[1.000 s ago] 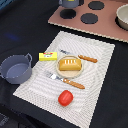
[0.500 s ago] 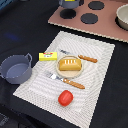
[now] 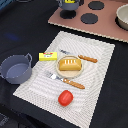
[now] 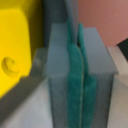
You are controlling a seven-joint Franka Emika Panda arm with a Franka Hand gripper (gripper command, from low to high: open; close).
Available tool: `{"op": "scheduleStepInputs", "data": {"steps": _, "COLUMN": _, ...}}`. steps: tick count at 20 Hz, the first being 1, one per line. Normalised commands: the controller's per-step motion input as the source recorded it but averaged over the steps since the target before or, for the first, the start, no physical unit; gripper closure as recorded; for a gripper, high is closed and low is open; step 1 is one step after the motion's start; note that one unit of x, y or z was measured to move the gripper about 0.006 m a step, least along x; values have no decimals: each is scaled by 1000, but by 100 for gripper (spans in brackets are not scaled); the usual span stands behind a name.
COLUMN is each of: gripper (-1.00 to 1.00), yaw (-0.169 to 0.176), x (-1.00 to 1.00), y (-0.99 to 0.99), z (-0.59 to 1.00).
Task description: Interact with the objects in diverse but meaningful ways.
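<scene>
In the wrist view my gripper (image 4: 78,80) is shut, its green pads (image 4: 73,85) pressed together with a grey-blue pot's rim between them. A yellow cheese wedge (image 4: 15,50) lies close beside the fingers. In the exterior view the grey-blue pot (image 3: 68,5) holding something yellow is held at the top edge just above the toy stove (image 3: 105,25); the arm is cut off there. On the striped placemat (image 3: 95,75) lie the bread loaf (image 3: 69,64) on a small plate, the yellow butter block (image 3: 48,56) and the red tomato (image 3: 65,97). Another grey-blue pot (image 3: 16,68) stands off the mat on the exterior view's left.
A toy knife (image 3: 87,58) and a fork with a wooden handle (image 3: 67,81) flank the bread plate. The pink stove has dark burners (image 3: 89,18). A pale bowl-like pot (image 3: 122,16) sits at the exterior view's right edge. The table surface is dark.
</scene>
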Motion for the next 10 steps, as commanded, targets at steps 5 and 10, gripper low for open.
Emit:
{"op": "scheduleStepInputs", "data": {"steps": 5, "gripper": 100, "yaw": 5, "x": 117, "y": -43, "z": -238}}
{"op": "scheduleStepInputs", "data": {"steps": 10, "gripper": 100, "yaw": 21, "x": 6, "y": 0, "z": -326}}
